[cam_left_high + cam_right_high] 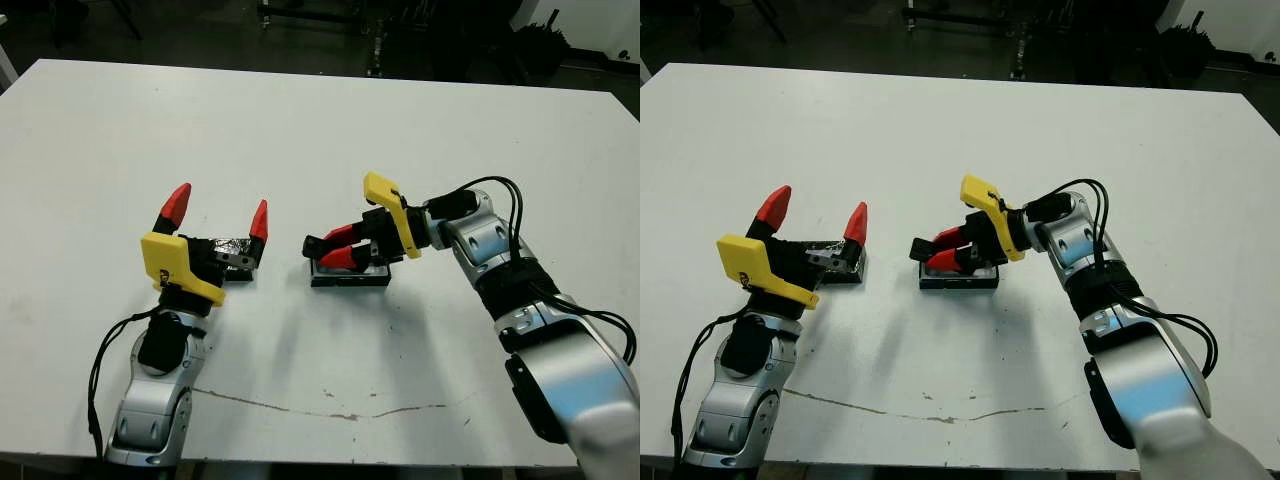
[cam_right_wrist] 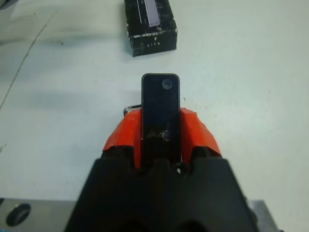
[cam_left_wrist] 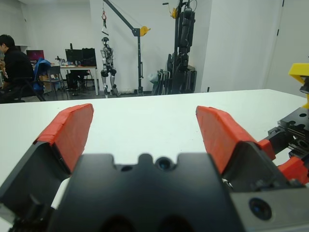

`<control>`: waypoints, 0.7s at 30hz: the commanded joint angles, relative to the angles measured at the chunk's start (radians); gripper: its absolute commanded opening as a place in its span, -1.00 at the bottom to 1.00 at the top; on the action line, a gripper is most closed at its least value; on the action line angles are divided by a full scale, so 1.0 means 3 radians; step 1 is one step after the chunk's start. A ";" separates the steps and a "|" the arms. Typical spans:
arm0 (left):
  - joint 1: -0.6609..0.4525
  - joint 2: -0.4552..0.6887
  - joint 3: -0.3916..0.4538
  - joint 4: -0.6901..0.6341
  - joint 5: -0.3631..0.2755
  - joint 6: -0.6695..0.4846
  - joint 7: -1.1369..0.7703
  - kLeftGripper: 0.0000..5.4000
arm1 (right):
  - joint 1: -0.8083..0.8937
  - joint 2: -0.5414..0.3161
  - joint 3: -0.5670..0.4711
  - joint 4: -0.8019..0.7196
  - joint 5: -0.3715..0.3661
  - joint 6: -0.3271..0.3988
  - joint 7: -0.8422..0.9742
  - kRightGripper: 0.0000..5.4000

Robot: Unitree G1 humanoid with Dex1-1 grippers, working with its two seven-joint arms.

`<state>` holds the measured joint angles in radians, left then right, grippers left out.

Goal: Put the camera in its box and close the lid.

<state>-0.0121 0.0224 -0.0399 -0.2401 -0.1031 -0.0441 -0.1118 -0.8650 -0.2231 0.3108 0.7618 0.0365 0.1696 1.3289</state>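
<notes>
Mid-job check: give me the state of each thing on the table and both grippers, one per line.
Camera: gripped between the right fingers, above the box, not yet seated.
Box: open on the table, under the right gripper.
Lid: off, flat on the table by the left gripper.
Right gripper: shut on the camera.
Left gripper: open, empty.

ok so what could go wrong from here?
1. The right hand holds the camera by one end only, at a slant over the box. On release it may catch on the rim rather than seat flat.
2. The open left hand sits right by the lid; a careless move could push it away.
</notes>
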 commanded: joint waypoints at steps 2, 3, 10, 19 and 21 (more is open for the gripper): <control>0.0027 0.0015 0.0003 0.0008 0.0004 0.0024 -0.0013 1.00 | 0.0046 -0.0056 0.0001 0.0081 -0.0019 -0.0021 0.0065 -0.38; 0.0029 0.0014 0.0000 0.0001 0.0022 0.0031 0.0002 1.00 | 0.0057 -0.0064 0.0005 0.0079 -0.0025 -0.0044 0.0073 -0.38; 0.0023 0.0015 0.0001 0.0018 0.0020 0.0002 -0.0012 1.00 | 0.0123 -0.0188 0.0022 0.0049 -0.0058 -0.0128 0.0136 -0.38; 0.0017 0.0028 -0.0005 -0.0010 0.0072 0.0036 0.0017 1.00 | 0.0166 -0.0402 -0.0009 -0.0109 -0.0035 -0.0010 0.0180 -0.38; 0.0011 0.0033 0.0001 0.0002 0.0076 0.0020 0.0009 1.00 | 0.0175 -0.0448 -0.0004 -0.0170 -0.0050 0.0026 0.0171 -0.38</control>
<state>-0.0118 0.0233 -0.0411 -0.2420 -0.0911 -0.0425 -0.1105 -0.8411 -0.3021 0.3104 0.7171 0.0387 0.1559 1.3715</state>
